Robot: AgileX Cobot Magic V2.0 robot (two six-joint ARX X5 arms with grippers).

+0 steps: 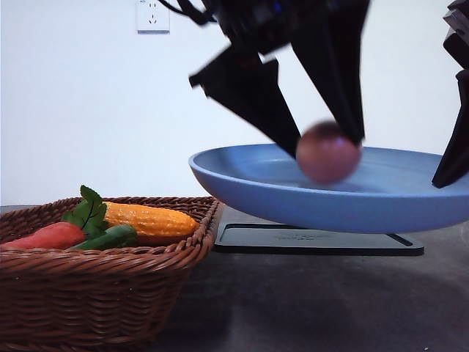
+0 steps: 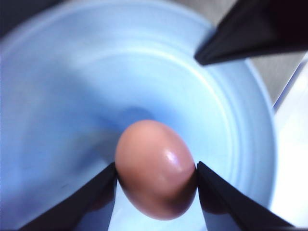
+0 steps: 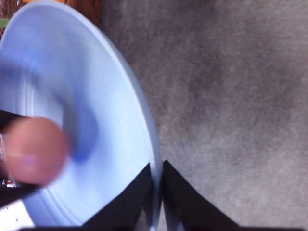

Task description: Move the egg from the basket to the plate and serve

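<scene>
Egg (image 2: 156, 168), small, smooth and pinkish-brown, sits pinched in my left gripper (image 1: 326, 147) over the round matte blue plate (image 1: 293, 194). My right gripper (image 3: 158, 192) clamps the plate's rim, holding it above the flat black tray (image 1: 315, 240).

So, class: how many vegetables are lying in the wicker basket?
3, side by side in the basket: carrot nearest the left, green vegetable in the middle, corn cob behind. The rim may hide more.

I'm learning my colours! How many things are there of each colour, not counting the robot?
Blue: 1, the plate
Pinkish-brown: 1, the egg
Brown: 1, the basket
Orange-red: 1, the carrot
Yellow: 1, the corn cob
Green: 1, a green vegetable
Black: 1, the tray
Total: 7
</scene>
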